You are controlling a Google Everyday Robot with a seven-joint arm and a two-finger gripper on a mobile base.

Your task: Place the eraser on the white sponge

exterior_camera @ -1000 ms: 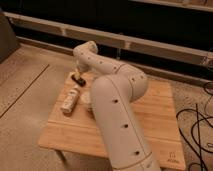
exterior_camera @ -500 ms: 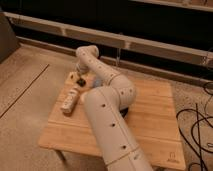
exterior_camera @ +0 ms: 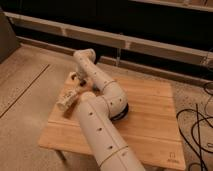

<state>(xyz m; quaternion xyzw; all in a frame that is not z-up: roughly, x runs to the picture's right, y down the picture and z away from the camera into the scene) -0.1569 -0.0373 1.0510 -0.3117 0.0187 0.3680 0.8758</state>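
The gripper point(exterior_camera: 81, 83) hangs low over the far left corner of the table point(exterior_camera: 150, 115) (I cannot tell what it holds), so the job looks unfinished.

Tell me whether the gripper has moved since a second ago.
Yes: the gripper has moved down over the far-left corner of the wooden table.
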